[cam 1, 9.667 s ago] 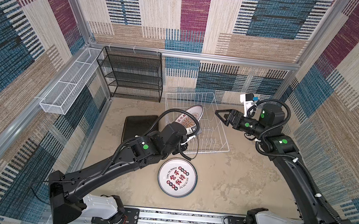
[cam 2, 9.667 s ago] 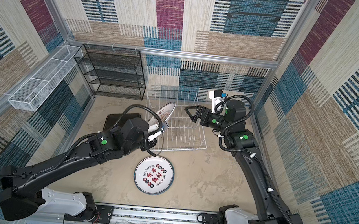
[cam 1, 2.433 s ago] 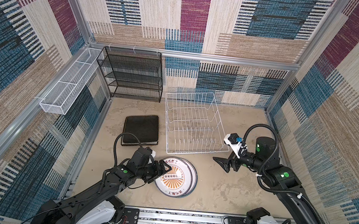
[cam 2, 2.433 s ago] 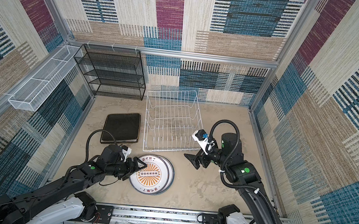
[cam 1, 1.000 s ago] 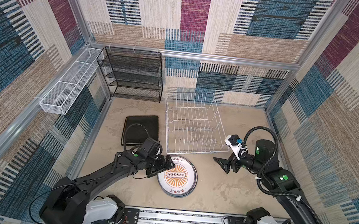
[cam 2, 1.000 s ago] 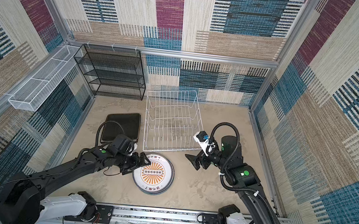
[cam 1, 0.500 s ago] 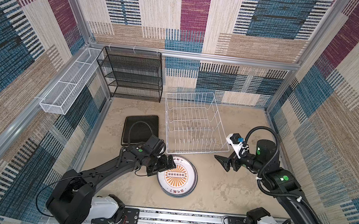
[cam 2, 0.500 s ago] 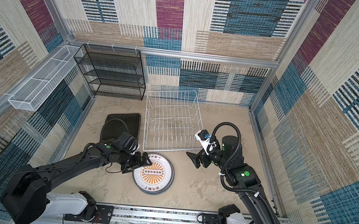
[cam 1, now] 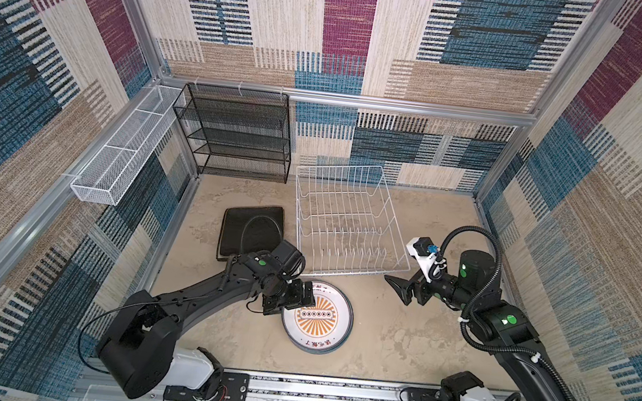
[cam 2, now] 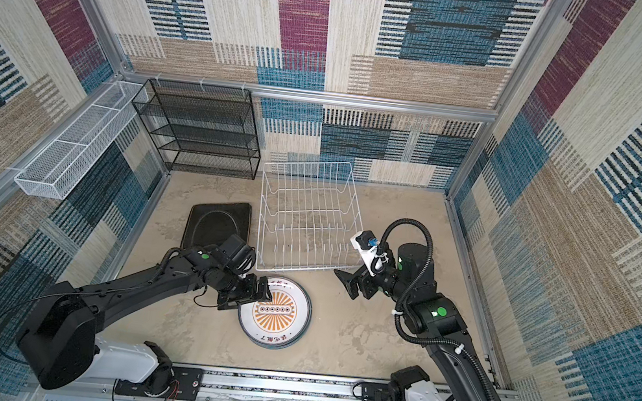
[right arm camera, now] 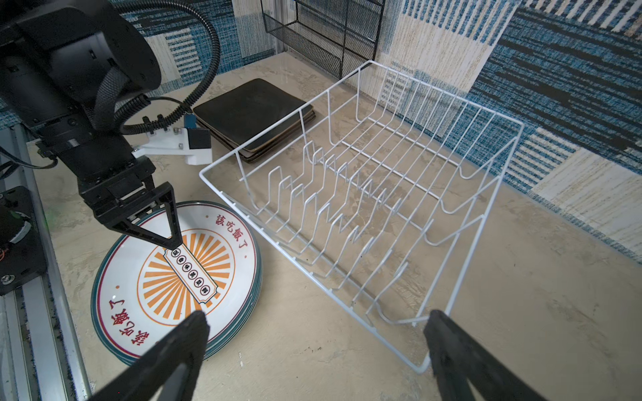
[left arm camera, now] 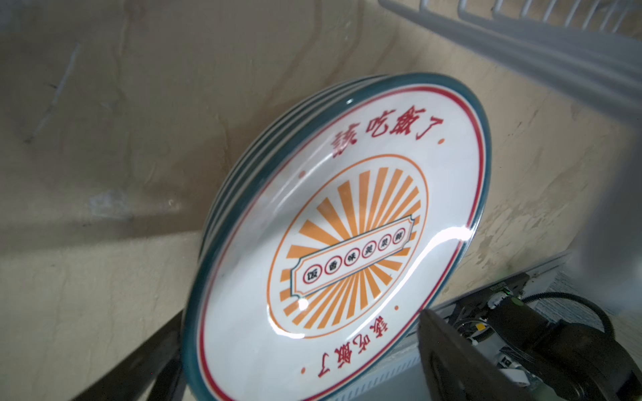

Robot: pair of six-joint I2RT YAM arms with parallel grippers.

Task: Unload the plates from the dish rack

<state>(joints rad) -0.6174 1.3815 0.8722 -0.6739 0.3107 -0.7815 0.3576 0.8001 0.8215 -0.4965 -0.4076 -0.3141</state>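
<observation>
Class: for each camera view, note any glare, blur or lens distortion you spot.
Left wrist view: bright glare patches on the top plate; the dish rack is soft, out of focus. Right wrist view: dish rack and top plate sharp, right gripper slightly soft. In a top view: even light; the frame post leans outward.

Plates (cam 2: 276, 322) stacked near dish rack (cam 2: 309, 216), left tool (cam 2: 255, 297) seemingly open
</observation>
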